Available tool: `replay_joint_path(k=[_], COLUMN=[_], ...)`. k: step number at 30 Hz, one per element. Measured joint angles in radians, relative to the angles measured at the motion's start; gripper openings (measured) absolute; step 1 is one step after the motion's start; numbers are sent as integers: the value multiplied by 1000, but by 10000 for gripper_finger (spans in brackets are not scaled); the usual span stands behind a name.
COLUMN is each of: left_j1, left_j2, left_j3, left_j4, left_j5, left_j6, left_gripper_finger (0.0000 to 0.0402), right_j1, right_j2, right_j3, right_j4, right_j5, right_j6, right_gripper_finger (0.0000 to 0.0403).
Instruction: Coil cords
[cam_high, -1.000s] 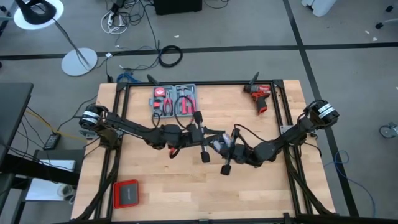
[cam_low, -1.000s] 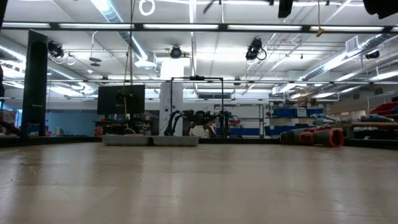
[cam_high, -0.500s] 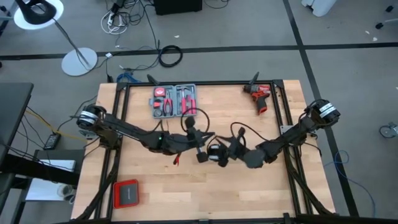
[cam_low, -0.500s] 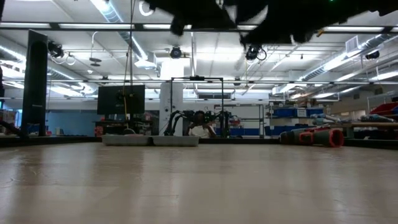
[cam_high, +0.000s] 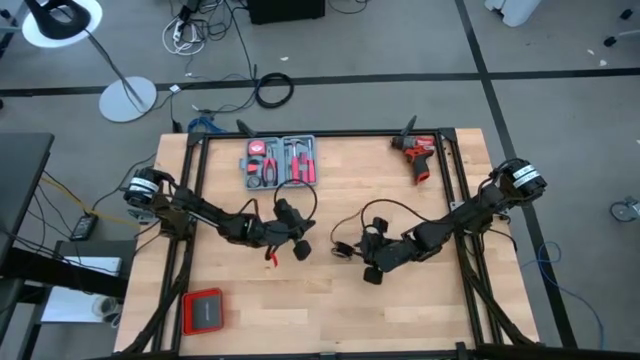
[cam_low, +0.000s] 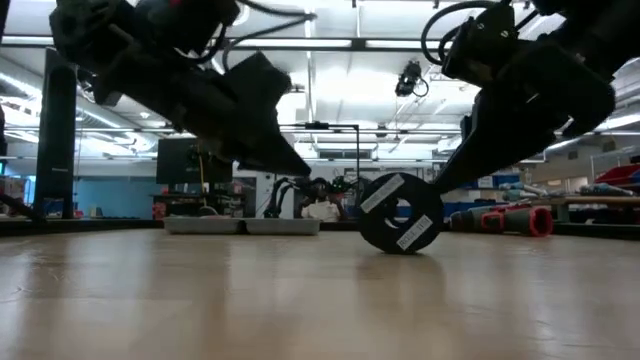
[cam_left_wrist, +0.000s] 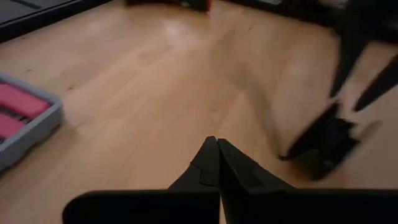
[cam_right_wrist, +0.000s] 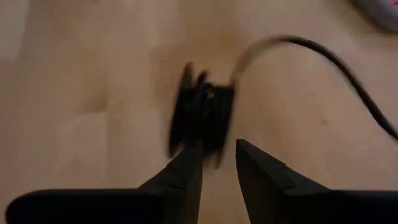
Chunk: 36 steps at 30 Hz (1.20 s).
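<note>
Both arms are down low over the middle of the wooden table (cam_high: 330, 300) rn. The cord (cam_high: 352, 222) sits on the wood btw the two grippers, closer to the right one. It's a thin black cable arcing up in a loop from a small round black reel-looking thing (cam_low: 400, 213), which stands on edge on the table w/ white labels on its face. In the right wrist view that black piece (cam_right_wrist: 202, 117) is just ahead of the fingertips and the cable (cam_right_wrist: 336, 65) curves away from it across the wood.

Right gripper (cam_high: 368, 262) is right beside it, fingers (cam_right_wrist: 186, 168) a narrow gap apart, nothing btw them, so not gripping the cord as far as I can see. Left gripper (cam_high: 300, 250) is off to the other side, well apart from the cord, fingers (cam_left_wrist: 208, 163) pinched fully together on nothing.

Other stuff: grey tool case (cam_high: 280, 163) w/ pink/red tools at the far edge, red drill (cam_high: 417, 155) far right corner, a red and black flat box (cam_high: 203, 312) near the front left
</note>
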<state>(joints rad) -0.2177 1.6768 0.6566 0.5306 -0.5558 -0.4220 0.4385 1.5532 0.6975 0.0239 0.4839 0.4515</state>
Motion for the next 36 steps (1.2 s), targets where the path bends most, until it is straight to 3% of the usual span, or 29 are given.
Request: replay_joint_path(k=[5, 9, 14, 19, 24, 29, 36], left_j1=[-13, -27, -25, -27, -31, -40, -72], left_j2=[0, -3, -3, 10, 41, 39, -42], left_j3=[23, 60, 110, 129, 132, 132, 133], left_j4=[4, 20, 20, 19, 11, -6, 50], left_j5=[10, 41, 143, 230, 254, 277, 445], left_j6=[59, 124, 193, 208, 204, 216, 355], left_gripper_finger=[0, 0, 0, 0, 4, 21, 25], right_j1=[1, 3, 10, 5, -16, -31, -28], right_j2=[-6, -32, -94, -137, -132, -169, -338], right_j3=[0, 27, 64, 71, 70, 69, 69], right_j4=[-3, -89, -211, -220, -268, -254, -185], right_j5=[-166, -300, -242, -121, -24, -105, -326], right_j6=[12, 131, 143, 34, -20, -50, -205], right_gripper_finger=[96, 96, 96, 96, 96, 96, 96])
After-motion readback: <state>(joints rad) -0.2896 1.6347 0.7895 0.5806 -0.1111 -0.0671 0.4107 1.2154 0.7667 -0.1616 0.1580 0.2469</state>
